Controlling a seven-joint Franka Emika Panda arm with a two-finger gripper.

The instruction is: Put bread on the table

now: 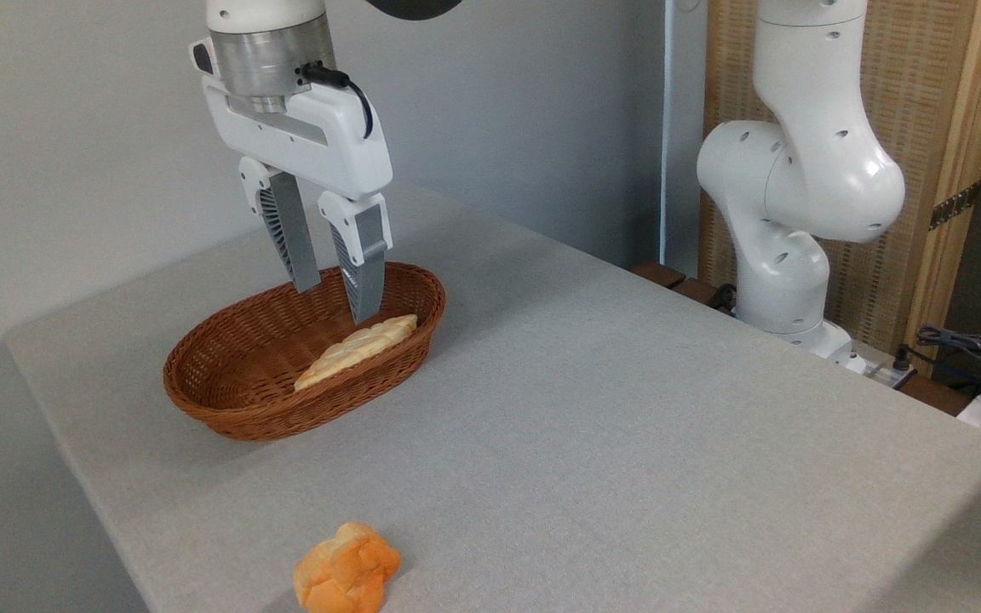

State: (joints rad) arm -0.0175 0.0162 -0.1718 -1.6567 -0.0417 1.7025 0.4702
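On the table (627, 409), the bread (346, 569) lies well apart from the end effector (337, 302).

A single fixed camera is looking down obliquely from above the near corner of the desk (627, 409), facing toward 12 o'clock. It is sitting fairly close: the basket (226, 383) is lying at 10 o'clock, the arm's base (784, 289) at 2 o'clock, walls beyond.
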